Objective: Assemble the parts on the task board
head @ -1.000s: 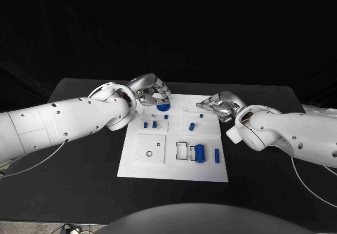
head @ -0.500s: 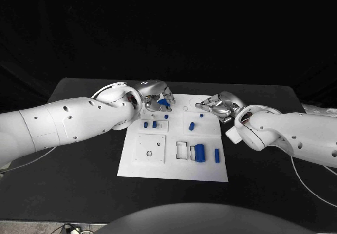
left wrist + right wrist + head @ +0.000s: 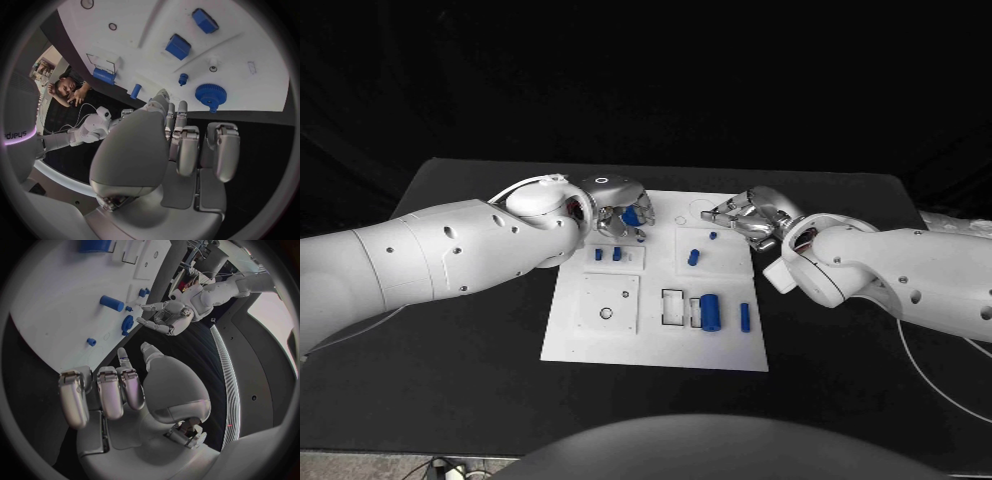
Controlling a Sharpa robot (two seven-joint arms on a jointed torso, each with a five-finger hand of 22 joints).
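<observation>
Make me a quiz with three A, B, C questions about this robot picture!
1. Where is the blue gear? A at the board's far end; B on the black table; C on the floor.
2. What colour is the board? A red; B white; C green.
3. What does the right robot hand hold? A a gear; B a peg; C nothing.
Answers: 1 A, it sits on the board's far end by the left robot hand. 2 B, it is plainly white. 3 C, its fingers curl on nothing.

Both hands (image 3: 617,212) (image 3: 750,218) empty, fingers curled
</observation>
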